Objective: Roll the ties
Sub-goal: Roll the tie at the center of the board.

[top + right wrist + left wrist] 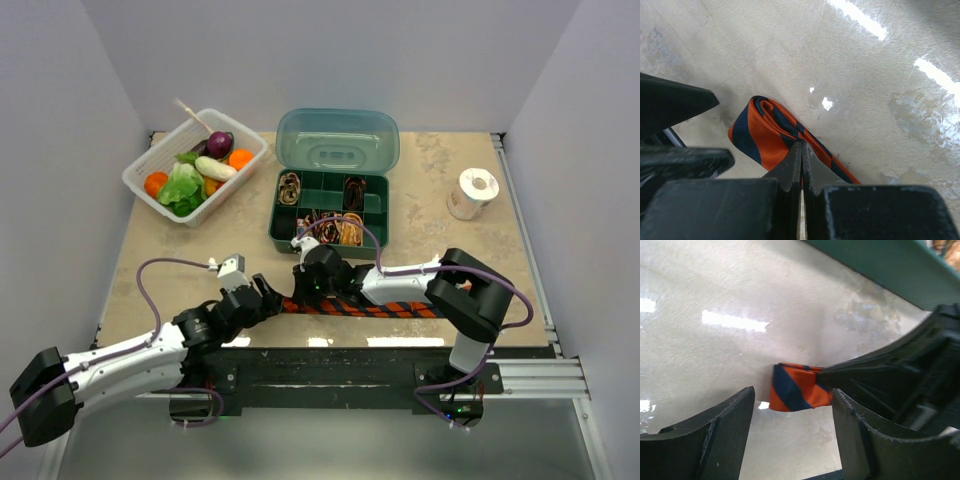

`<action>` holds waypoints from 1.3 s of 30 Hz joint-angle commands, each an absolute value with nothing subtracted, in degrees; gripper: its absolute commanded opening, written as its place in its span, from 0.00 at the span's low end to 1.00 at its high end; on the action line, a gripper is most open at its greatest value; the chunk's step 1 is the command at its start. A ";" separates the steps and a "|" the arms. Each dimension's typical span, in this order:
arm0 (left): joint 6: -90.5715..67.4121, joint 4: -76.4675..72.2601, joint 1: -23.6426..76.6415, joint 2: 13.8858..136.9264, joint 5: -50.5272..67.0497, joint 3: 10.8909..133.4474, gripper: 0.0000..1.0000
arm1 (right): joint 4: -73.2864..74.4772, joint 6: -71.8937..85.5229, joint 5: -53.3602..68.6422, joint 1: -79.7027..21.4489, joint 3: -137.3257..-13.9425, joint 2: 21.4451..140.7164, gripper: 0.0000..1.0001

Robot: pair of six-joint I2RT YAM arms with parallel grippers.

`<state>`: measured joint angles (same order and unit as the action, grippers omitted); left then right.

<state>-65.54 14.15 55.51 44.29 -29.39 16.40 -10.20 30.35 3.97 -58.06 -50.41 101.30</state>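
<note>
The striped tie (400, 309) is laid flat along the 6 o'clock edge of the table (450, 250), stretched from 3 o'clock toward 9 o'clock, with its 9 o'clock end folded back on itself into a short, loose loop. In the left wrist view this folded end (800, 388) is seen lying on the table between the left fingers (725, 430), which are spread wide to either side of it and kept clear of the fabric. The right fingers (790, 172) are pressed together, and their tips are set down on the top of the fold, just at 3 o'clock of the loop. Whether a layer of cloth is caught between them cannot be told. In the right wrist view the rest of the tie (765, 132) is seen running off under those fingers toward 4 o'clock. At 12 o'clock of the tie a green box (276, 228) is placed with its lid (338, 140) thrown back, and small coiled ties (290, 187) are held in its compartments. A white basket (140, 185) of vegetables is set at 10 o'clock on the table, and a tape roll (472, 192) is stood at 2 o'clock, well apart from the box.
</note>
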 commanded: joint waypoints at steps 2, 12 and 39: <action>-64.51 2.13 50.12 43.50 -22.43 9.42 0.62 | -11.60 29.27 2.55 -58.01 -49.40 99.76 0.00; -61.79 -14.49 47.90 48.86 -15.38 5.10 0.44 | -10.99 29.71 1.85 -58.10 -49.04 99.32 0.00; -56.26 -8.18 47.90 51.86 -18.81 11.24 0.00 | -6.15 28.48 -0.79 -58.09 -51.24 94.83 0.00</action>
